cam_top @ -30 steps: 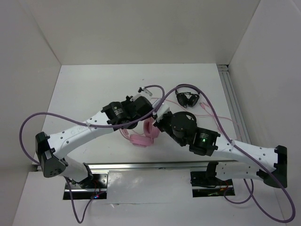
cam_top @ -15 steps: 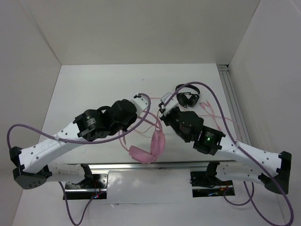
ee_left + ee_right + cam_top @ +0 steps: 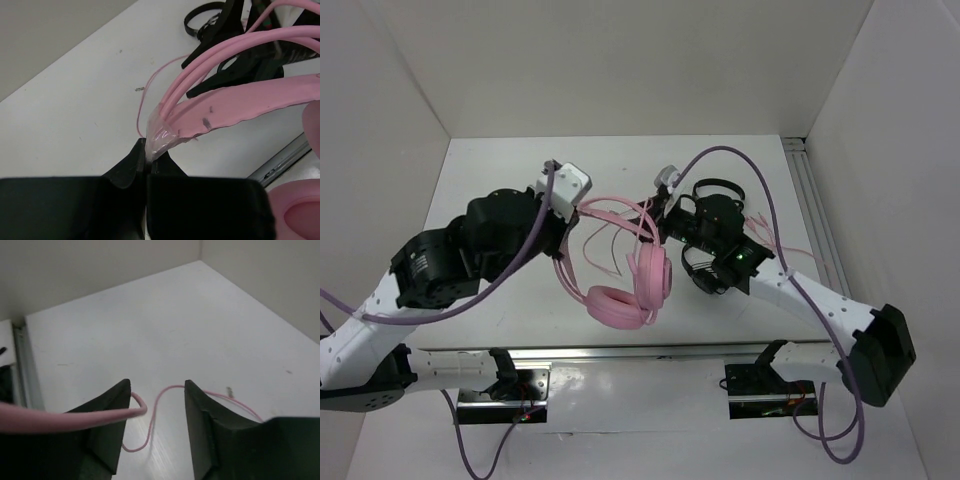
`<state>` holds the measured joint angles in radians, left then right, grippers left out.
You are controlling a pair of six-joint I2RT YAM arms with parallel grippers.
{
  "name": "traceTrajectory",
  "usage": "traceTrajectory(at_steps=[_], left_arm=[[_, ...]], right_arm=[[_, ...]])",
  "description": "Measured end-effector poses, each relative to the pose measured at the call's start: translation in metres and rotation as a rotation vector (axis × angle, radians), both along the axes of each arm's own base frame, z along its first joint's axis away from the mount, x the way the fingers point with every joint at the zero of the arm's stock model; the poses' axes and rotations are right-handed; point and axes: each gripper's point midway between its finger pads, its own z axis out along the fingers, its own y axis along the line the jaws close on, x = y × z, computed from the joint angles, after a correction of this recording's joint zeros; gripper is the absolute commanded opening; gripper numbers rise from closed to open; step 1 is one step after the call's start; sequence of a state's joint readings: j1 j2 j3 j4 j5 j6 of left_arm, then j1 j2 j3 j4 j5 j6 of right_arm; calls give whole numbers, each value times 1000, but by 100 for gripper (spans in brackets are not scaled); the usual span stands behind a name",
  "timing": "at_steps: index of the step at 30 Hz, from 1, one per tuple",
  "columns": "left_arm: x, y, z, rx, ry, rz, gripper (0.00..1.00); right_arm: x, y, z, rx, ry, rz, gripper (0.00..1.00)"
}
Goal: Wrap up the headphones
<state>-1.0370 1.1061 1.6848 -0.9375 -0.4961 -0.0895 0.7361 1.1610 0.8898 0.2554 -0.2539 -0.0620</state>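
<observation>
Two end effectors meet over the middle of the surface (image 3: 500,170). The left end effector (image 3: 147,150) is clenched on the headband of the pink headphones (image 3: 638,285), pinching the clear-sleeved part where the double wires come together. The headband arcs from that grip across to the right end effector (image 3: 158,386). Both cups hang below the band toward the near edge, around its centre, one cup over the near-edge rail (image 3: 620,352) in the left wrist view. Neither cup touches the surface.

The right end effector is released, its jaws apart. A thick pink wire lies against the inner face of one finger (image 3: 110,410) and bends back in the gap, not pinched.

The thin pink cable (image 3: 140,112) trails loose on the surface beneath both end effectors and out toward the right edge.

Black headphones (image 3: 715,186) sit just behind the right wrist, near the far right corner.

Open room lies at the far edge and the far left corner. Walls close the left, far and right sides.
</observation>
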Motion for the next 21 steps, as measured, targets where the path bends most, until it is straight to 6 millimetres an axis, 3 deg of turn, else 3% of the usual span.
traceTrajectory(at_steps=[4, 7, 14, 17, 21], left_arm=[[1, 15, 25, -75, -30, 77, 0], [1, 27, 44, -138, -50, 141, 0], [-4, 66, 102, -364, -110, 289, 0], [-4, 84, 118, -448, -132, 379, 0], [-2, 99, 124, -497, -150, 472, 0]], right_arm=[[-1, 28, -7, 97, 65, 160, 72], [-2, 47, -15, 167, 107, 251, 77], [2, 80, -56, 255, 246, 380, 77], [4, 90, -72, 283, 289, 410, 75], [4, 109, -94, 314, 345, 456, 67]])
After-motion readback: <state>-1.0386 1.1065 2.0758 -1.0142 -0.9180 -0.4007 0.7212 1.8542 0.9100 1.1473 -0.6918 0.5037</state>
